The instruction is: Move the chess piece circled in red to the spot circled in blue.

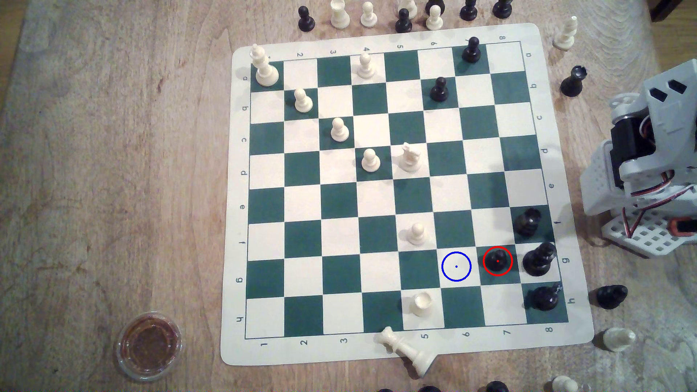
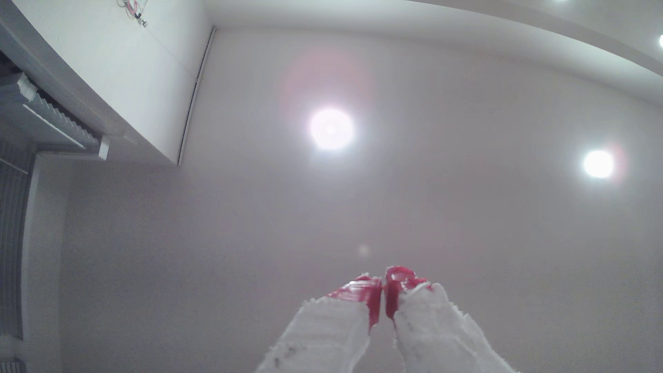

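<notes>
Nothing has started yet, by the look of it: the arm sits folded off the board's edge, and its end effector points up at the ceiling, red-tipped fingers clenched together on nothing.

The black pawn stands upright inside the red ring on a dark green square, far below and away from the end effector. The blue-ringed spot, a bare cream square, adjoins the pawn's square on the side farther from the arm's base.

The next move, I'd judge, calls for swinging the end effector down over the board, spreading its fingers and closing on the pawn's round head. That pawn is glossy, short and ball-topped, so a grip could slip. A taller black piece crowds just beside it, on the arm's side, leaving little room. The board is a thin, flat mat on the grainy wooden counter.
</notes>
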Controlling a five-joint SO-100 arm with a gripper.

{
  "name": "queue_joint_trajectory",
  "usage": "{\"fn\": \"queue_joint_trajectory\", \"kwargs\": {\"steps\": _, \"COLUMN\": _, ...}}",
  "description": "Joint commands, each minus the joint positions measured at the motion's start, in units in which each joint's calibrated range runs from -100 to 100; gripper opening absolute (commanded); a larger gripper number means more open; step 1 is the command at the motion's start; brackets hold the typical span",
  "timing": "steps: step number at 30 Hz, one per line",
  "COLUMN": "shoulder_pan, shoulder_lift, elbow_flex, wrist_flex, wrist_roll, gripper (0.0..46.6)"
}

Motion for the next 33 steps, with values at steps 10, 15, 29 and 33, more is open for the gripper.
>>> {"fn": "queue_joint_trajectory", "kwargs": {"steps": 10, "shoulder_pan": -2.1, "shoulder_lift": -0.1, "elbow_flex": -5.4, "wrist_flex": 40.4, "wrist_roll": -2.1, "gripper": 0.2}}
{"fn": "queue_joint_trajectory", "kwargs": {"steps": 15, "shoulder_pan": 1.4, "shoulder_lift": -0.1, "elbow_flex": -11.5, "wrist_flex": 66.5, "wrist_roll": -2.1, "gripper": 0.2}}
{"fn": "queue_joint_trajectory", "kwargs": {"steps": 29, "shoulder_pan": 9.1, "shoulder_lift": 0.0, "elbow_flex": -31.7, "wrist_flex": 132.2, "wrist_roll": -2.3, "gripper": 3.6}}
{"fn": "queue_joint_trajectory", "kwargs": {"steps": 33, "shoulder_pan": 4.1, "shoulder_lift": 0.1, "elbow_flex": -35.3, "wrist_flex": 144.3, "wrist_roll": -2.0, "gripper": 0.2}}
